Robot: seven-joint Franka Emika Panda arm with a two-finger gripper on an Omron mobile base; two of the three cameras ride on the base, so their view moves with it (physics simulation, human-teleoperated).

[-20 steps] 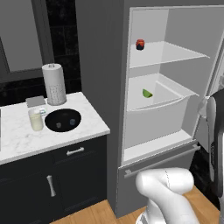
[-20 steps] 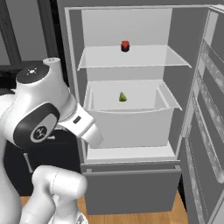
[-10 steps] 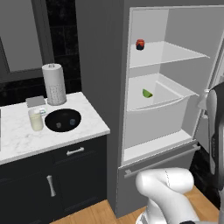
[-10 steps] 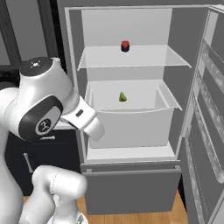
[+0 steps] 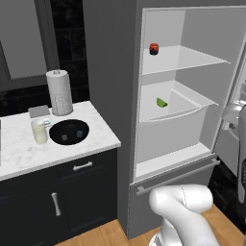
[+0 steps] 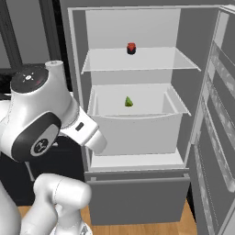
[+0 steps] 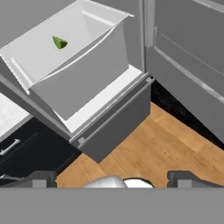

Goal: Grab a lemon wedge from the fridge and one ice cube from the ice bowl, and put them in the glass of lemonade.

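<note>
The fridge [image 5: 115, 72] stands open, its pale shelves showing. A small yellow-green lemon wedge [image 5: 161, 102] [image 6: 129, 102] [image 7: 60, 42] lies in the white drawer bin on the middle level. On the marble counter to the left sit the black ice bowl [image 5: 69, 123], with two cubes inside, and the glass of lemonade [image 5: 39, 131] beside it. My gripper [image 7: 113, 179] is open with nothing between its fingers. It hangs well back from the fridge [image 7: 113, 118], looking down at the bin and the floor.
A small red-and-dark round item [image 5: 153, 49] [image 6: 131, 48] rests on the upper shelf. A paper towel roll [image 5: 59, 92] stands behind the bowl. The fridge door [image 6: 215, 137] stands open on the right. Wooden floor [image 7: 166, 144] lies in front of the fridge.
My arm's elbow has turned a little, and the forearm has slid toward the right edge of the left base view. The wedge, bowl and glass have not moved.
</note>
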